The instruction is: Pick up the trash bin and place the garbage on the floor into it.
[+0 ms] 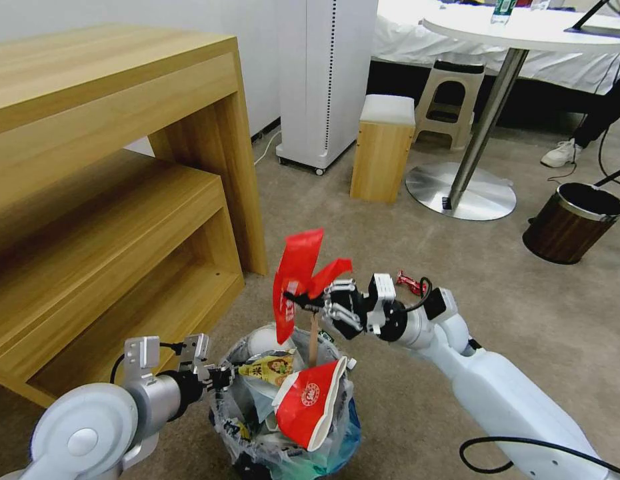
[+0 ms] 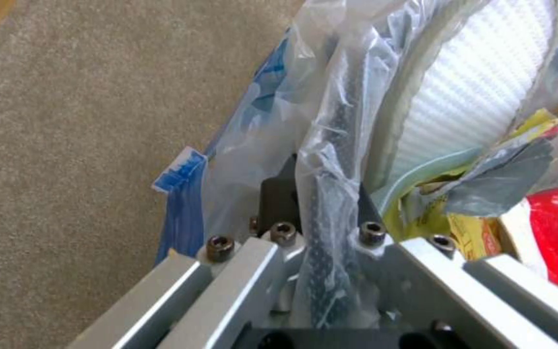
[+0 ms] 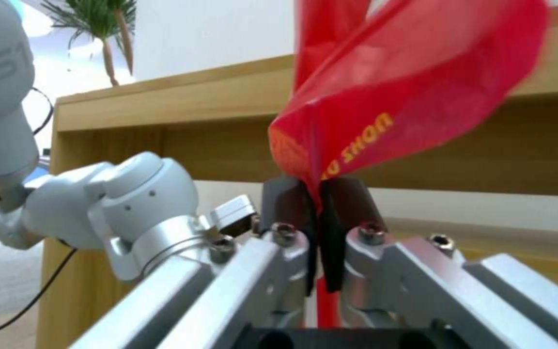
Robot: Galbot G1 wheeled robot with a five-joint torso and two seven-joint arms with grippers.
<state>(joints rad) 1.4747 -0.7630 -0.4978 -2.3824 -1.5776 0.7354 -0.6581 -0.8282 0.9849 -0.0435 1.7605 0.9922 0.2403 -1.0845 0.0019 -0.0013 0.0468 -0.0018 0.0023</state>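
The left gripper (image 1: 220, 377) has its jaws clenched on the rim of the trash bin (image 1: 283, 427), steadying it, apparently so litter can drop in. The right gripper (image 1: 303, 300) pinches a red wrapper (image 1: 298, 277) between its jaws, just above the stuffed bin. Yellow letters on the wrapper read "SHON"; the rest is folded away. More red litter (image 1: 411, 283) lies on the floor behind

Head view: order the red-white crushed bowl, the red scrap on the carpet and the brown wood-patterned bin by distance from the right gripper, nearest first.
1. Red-white crushed bowl, in the trash bin below the right gripper.
2. Red scrap, on carpet behind its wrist.
3. Brown bin, far right.
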